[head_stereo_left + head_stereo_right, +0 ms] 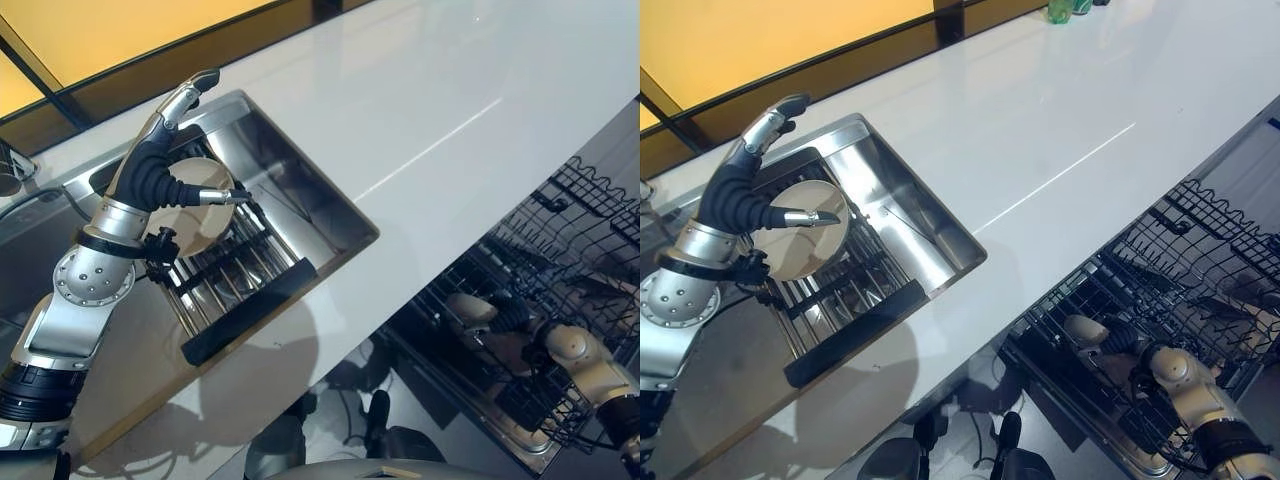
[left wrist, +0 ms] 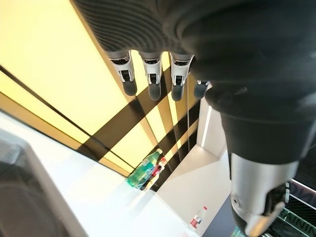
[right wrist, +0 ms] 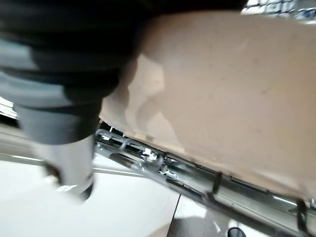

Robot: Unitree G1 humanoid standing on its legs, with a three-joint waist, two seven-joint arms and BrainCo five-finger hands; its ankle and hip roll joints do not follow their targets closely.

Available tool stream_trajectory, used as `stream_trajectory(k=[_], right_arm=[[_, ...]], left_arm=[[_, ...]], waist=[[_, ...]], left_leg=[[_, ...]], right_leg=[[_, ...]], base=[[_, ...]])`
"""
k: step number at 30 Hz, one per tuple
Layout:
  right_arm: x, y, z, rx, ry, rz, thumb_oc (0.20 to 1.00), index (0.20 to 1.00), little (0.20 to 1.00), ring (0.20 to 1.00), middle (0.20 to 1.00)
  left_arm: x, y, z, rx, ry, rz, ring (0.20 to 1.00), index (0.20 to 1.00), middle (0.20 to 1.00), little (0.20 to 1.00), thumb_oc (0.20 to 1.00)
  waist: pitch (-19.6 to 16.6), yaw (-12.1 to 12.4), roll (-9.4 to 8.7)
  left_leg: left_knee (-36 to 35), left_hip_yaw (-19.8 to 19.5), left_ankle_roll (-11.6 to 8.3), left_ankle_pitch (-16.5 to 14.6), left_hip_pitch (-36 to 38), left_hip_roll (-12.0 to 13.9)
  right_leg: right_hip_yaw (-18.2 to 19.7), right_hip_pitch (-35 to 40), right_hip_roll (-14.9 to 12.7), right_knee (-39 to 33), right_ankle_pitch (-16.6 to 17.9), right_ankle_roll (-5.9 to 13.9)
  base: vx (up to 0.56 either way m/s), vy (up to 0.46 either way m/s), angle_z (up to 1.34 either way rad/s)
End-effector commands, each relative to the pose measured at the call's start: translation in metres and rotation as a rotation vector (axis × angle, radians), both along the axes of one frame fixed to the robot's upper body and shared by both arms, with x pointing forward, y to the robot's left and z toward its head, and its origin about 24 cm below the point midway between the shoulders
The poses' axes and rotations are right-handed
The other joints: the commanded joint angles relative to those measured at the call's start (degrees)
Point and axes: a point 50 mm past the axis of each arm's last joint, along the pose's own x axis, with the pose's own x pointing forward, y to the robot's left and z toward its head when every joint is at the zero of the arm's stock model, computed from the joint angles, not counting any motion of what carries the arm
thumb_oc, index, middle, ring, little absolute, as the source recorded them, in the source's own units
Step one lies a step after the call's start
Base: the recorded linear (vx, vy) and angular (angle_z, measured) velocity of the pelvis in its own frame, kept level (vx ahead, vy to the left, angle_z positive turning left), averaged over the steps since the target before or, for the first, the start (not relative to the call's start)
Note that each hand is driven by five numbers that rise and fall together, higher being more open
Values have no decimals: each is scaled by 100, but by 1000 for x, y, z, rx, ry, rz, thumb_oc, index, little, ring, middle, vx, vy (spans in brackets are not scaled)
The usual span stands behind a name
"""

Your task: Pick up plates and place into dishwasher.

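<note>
My left hand [image 1: 150, 175] hovers over the steel sink [image 1: 320, 200], open, with fingers [image 2: 150, 74] curved and thumb spread and nothing in it. Just behind it a beige plate [image 1: 195, 225] lies flat on the wire drying rack [image 1: 240, 290] inside the sink. My right hand [image 1: 510, 315] is low in the pulled-out dishwasher rack [image 1: 580, 200], opening around a second beige plate [image 3: 222, 89]. That plate's rim [image 1: 1080, 328] sits among the rack wires, close over them in the right wrist view.
A white countertop [image 1: 450, 90] runs between the sink and the dishwasher. Green bottles [image 1: 1065, 10] stand at its far end. A dark strip edges the sink rack's front. The dishwasher's black wire tines [image 1: 1200, 230] crowd round my right hand.
</note>
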Motion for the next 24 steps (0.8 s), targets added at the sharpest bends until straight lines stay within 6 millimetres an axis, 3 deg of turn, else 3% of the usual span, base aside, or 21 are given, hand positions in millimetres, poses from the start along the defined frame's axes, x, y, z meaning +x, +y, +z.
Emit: stream_trajectory(k=[1,8,13,20,24], right_arm=[[-14,-1,-9,-28,29,-20,1000,1000,1000,1000,1000],[-7,-11,23,-40,-159,-109,1000,1000,1000,1000,1000],[-4,-15,56,-121,-315,-108,1000,1000,1000,1000,1000],[-8,-16,87,-172,-451,-109,1000,1000,1000,1000,1000],[-8,-16,103,-177,-524,-108,1000,1000,1000,1000,1000]], left_arm=[[-8,14,0,-17,-32,38,1000,1000,1000,1000,1000],[-13,28,-10,-40,-2,92,1000,1000,1000,1000,1000],[-21,40,-19,-48,11,147,1000,1000,1000,1000,1000],[-31,53,-28,-93,29,206,1000,1000,1000,1000,1000],[-33,61,-37,33,1,363,1000,1000,1000,1000,1000]], waist=[[-675,-59,-122],[-848,-144,-138],[-970,-216,-110],[-1140,-249,-91],[-1214,-229,-80]], left_leg=[[166,200,61,171,-528,-88],[19,238,33,176,-349,-29],[-70,251,-1,190,-274,3],[-218,255,-50,244,-193,41],[-294,236,-85,291,-173,62]], right_leg=[[60,-251,-188,1239,-927,234],[103,-109,-90,1117,-944,202],[143,-50,-27,1057,-977,184],[179,15,34,948,-993,160],[176,46,55,885,-982,161]], base=[[44,7,-5],[6,3,-3],[-15,24,-5],[-31,40,-5],[-16,34,0]])
